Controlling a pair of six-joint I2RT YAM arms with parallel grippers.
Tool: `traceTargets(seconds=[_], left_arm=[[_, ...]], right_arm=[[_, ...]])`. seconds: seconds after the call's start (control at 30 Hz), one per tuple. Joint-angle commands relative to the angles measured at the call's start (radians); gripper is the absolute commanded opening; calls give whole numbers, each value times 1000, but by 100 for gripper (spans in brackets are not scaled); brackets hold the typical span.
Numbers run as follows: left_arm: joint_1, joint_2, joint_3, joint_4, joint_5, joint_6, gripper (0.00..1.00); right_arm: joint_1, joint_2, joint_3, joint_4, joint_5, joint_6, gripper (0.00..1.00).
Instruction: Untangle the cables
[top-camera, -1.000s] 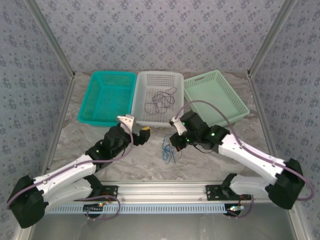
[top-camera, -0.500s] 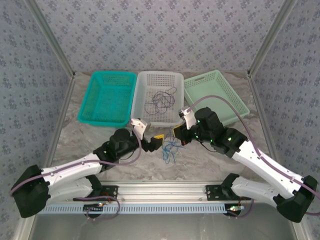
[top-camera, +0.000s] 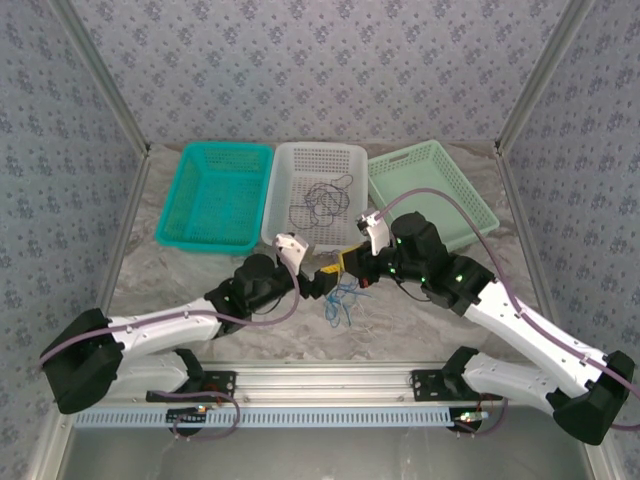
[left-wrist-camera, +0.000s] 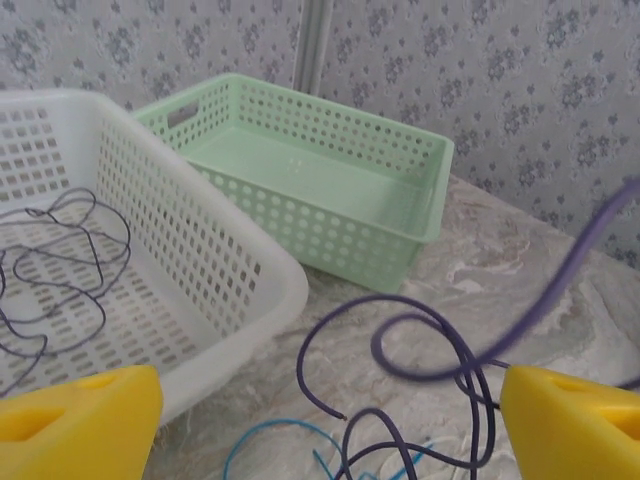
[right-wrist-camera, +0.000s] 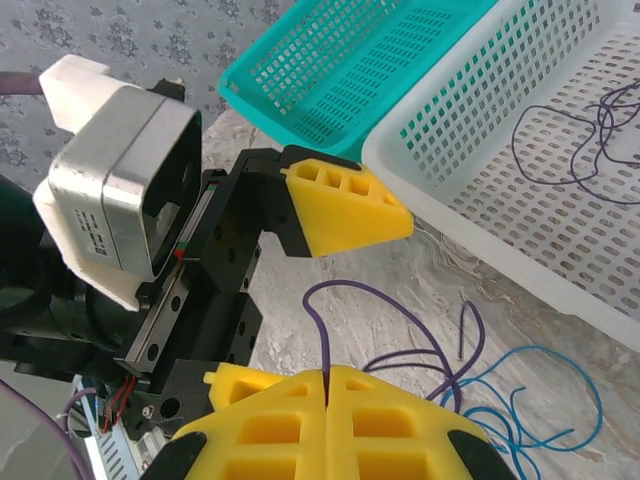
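Tangle of thin wires near the front middle of the table (top-camera: 180, 270), between two robot grippers; the right gripper (right-wrist-camera: 325, 385) has its yellow fingers pressed together, pinching a purple cable (right-wrist-camera: 345, 300) that rises from between them in a loop; the left gripper (left-wrist-camera: 320, 430) faces it from the other side with its fingers wide apart, holding nothing, the knot lying in the gap between them; a blue cable (right-wrist-camera: 540, 400) curls through the purple one on the tabletop, just in front of the baskets.

Behind the knot, three baskets stand in a row; the white basket (top-camera: 318, 148) in the middle holds several dark cables (top-camera: 322, 203), loosely looped; the teal basket (top-camera: 215, 200) to its left and the green basket (top-camera: 430, 190) to its right look empty; a patterned wall (top-camera: 320, 70) closes the back.

By my reading the job is partly done: some wires sit apart in the white basket, while purple and blue are left to be separated.

Hard to make out: whether a pale wire is also caught in the knot; how many wires lie in the white basket and whether they are free of each other; the near edge of the tangle, cut off in the left wrist view; a blurred purple streak at that view's right edge.
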Motion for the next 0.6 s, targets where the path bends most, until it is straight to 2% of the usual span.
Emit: traceTargets(seconds=[0.0, 0.13, 0.43, 0.57], left_arm=[[-9, -2, 38, 97, -47, 12, 88], [-9, -9, 45, 86, -85, 15, 89], [-9, 46, 86, 125, -84, 26, 90], [-9, 105, 150, 52, -95, 26, 90]], right_arm=[[-5, -10, -1, 27, -24, 23, 0], [-5, -12, -1, 34, -36, 28, 0], [2, -4, -3, 68, -85, 44, 0], [10, -10, 0, 94, -114, 54, 0]])
